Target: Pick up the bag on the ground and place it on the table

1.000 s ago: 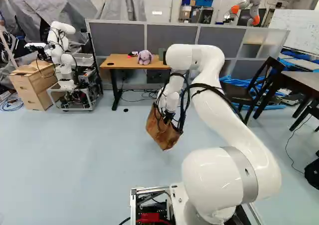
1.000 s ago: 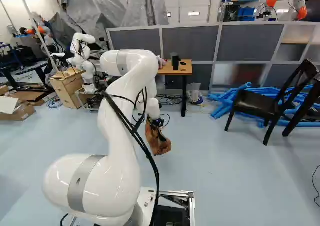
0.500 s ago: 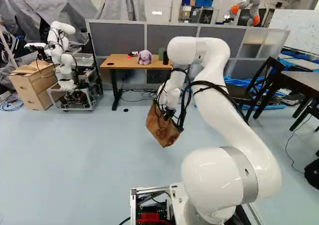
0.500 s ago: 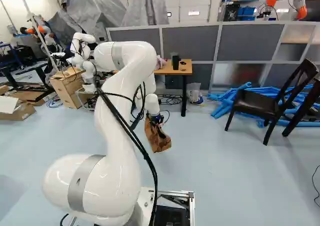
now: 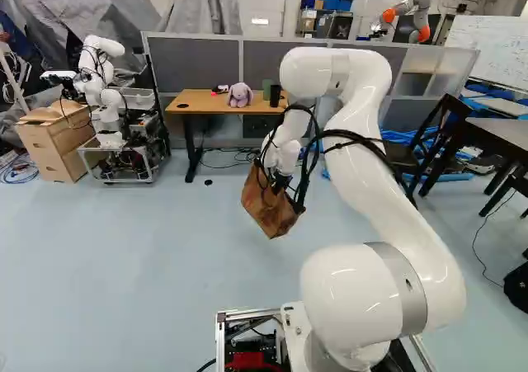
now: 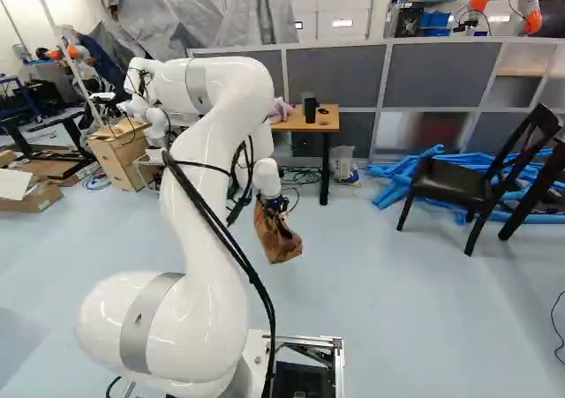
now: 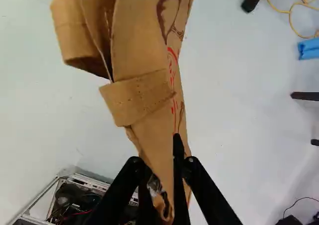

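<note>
Pale blue floor [image 5: 124,248] under a bright workroom, low grey partition [image 5: 285,57] across the back.

White arm [image 5: 371,174] rises from its base joint, bends over at a high elbow, and drops its forearm forward. Black cables loop along it. Gripper [image 5: 279,184] is at the low end, pointing down, pinching the brown paper bag [image 5: 271,213]. Wrist view: the two fingers of the gripper [image 7: 160,177] press the bag's folded paper from both sides. Bag hangs tilted in the air above the floor, on the near side of the wooden desk [image 5: 198,102], apart from it.

On the desk: purple plush rabbit [image 5: 240,95], black cup [image 5: 275,96] near its right end in the left base view. Left of the desk, same view, another robot [image 5: 106,75] on a wheeled cart, beside a pale wooden box [image 5: 54,141]. Right base view: dark chair [image 6: 450,182] at the right, blue tubes [image 6: 388,192] heaped behind it.

Print: red marks and brown line drawings on the bag's side, seen at a slant. Whiteboard [image 5: 487,46] at far right of the left base view carries faint marks, too small to read.
</note>
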Available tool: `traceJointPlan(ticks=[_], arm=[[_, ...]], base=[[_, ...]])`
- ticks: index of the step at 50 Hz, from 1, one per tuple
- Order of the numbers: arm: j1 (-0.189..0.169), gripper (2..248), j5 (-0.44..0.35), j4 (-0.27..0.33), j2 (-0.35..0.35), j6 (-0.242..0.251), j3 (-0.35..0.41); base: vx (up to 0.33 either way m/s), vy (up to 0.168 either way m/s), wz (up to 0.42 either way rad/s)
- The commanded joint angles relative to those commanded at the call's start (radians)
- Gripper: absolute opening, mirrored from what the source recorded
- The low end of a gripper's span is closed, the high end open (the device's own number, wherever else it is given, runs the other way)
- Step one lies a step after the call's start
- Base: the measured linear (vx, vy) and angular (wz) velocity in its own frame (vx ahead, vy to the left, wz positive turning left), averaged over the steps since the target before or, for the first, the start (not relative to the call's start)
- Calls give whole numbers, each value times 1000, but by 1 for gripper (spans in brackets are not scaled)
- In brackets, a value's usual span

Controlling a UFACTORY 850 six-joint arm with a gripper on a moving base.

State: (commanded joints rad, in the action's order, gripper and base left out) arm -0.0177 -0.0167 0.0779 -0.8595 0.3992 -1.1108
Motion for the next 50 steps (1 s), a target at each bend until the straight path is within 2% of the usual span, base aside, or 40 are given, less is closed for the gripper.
traceJointPlan(ticks=[26, 50], arm=[[0, 25, 3, 0, 95, 0, 56], [0, 25, 57, -24, 181, 0, 103]], base=[[0, 0, 0], [0, 0, 0]])
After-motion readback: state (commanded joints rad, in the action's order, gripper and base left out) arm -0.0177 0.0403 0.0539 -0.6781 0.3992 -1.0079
